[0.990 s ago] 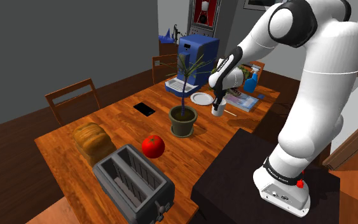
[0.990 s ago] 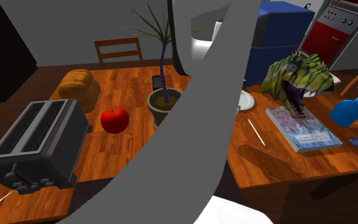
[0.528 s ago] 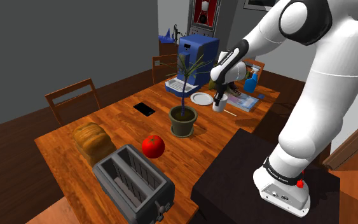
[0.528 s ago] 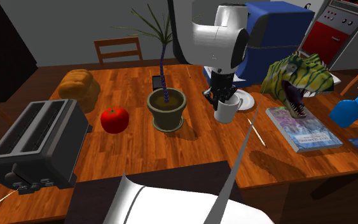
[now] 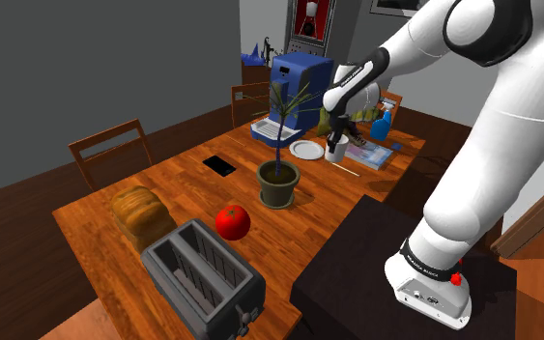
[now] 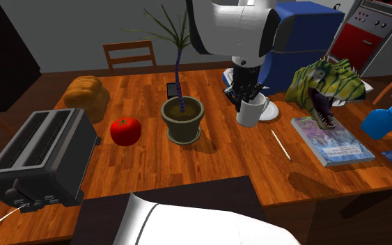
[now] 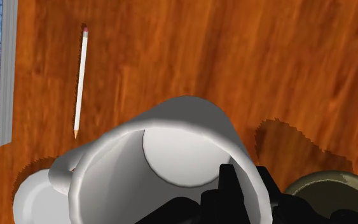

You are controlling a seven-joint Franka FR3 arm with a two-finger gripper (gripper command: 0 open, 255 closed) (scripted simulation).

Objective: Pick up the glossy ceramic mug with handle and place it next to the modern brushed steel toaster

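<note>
A white glossy mug (image 5: 335, 149) (image 6: 252, 112) with a handle hangs a little above the wooden table, and my gripper (image 5: 334, 138) (image 6: 246, 96) is shut on its rim from above. In the wrist view the mug (image 7: 165, 159) is seen from above with its handle to one side; my gripper (image 7: 247, 186) clasps the rim wall, one finger inside and one outside. The dark grey two-slot toaster (image 5: 202, 278) (image 6: 40, 156) stands at the table's near end, far from the mug, beyond the potted plant and the tomato.
Between mug and toaster stand a potted plant (image 5: 278, 182) (image 6: 182, 118) and a red tomato (image 5: 232, 222) (image 6: 125, 131). A bread loaf (image 5: 137, 213), a black phone (image 5: 219, 165), a white plate (image 5: 306, 150), a blue coffee machine (image 5: 297, 95), a pencil (image 7: 80, 79), a book (image 6: 332, 140), a dinosaur head (image 6: 323, 83) and a spray bottle (image 6: 386, 118) share the table.
The gripper has risen with the mug in it, lifting it off the table and a little away from the plant. Nothing else on the table has moved.
</note>
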